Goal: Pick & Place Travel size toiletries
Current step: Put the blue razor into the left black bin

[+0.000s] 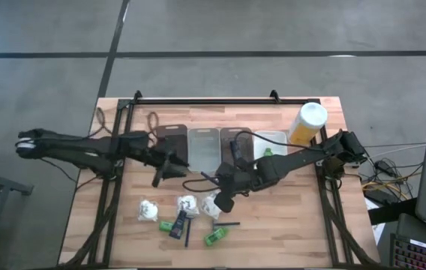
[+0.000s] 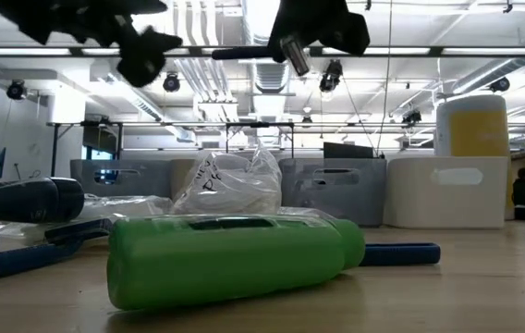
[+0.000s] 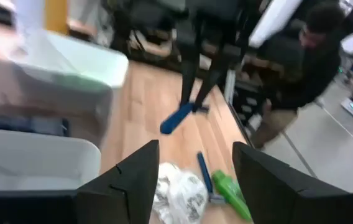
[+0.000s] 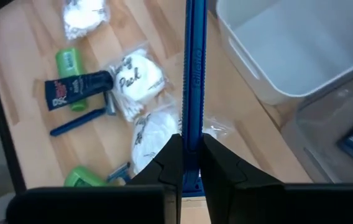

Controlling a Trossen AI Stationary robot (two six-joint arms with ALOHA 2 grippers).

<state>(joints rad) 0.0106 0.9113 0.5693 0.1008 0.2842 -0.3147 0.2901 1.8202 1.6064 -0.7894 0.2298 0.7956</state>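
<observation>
My right gripper (image 1: 221, 202) hovers above the table's middle, shut on a thin dark blue razor (image 4: 194, 74). Below it lie white crinkly bundles (image 4: 136, 76) (image 1: 148, 210), green bottles (image 1: 215, 236) (image 2: 235, 259), a black tube (image 4: 77, 91) and more blue razors (image 1: 226, 223). My left gripper (image 1: 162, 171) is open and touches nothing; it hangs over the table just near of the left trays. Its wrist view looks across at the right gripper (image 3: 200, 102) and the held razor (image 3: 176, 118). My right gripper pinches the razor between its two fingers (image 4: 169, 163) at one end of the handle (image 4: 191, 146). The razor is lifted clear of the table. In the left wrist view it slants down and away from the fingertips, its free end (image 3: 166, 127) lowest.
Four trays stand in a row across the table's far half, from the dark one (image 1: 169, 140) to the white one (image 1: 274, 139), some holding items. A tall yellow bottle (image 1: 307, 122) stands right of them. A person (image 3: 301, 68) is beyond the table. Black frame rails (image 1: 110, 195) run along both sides.
</observation>
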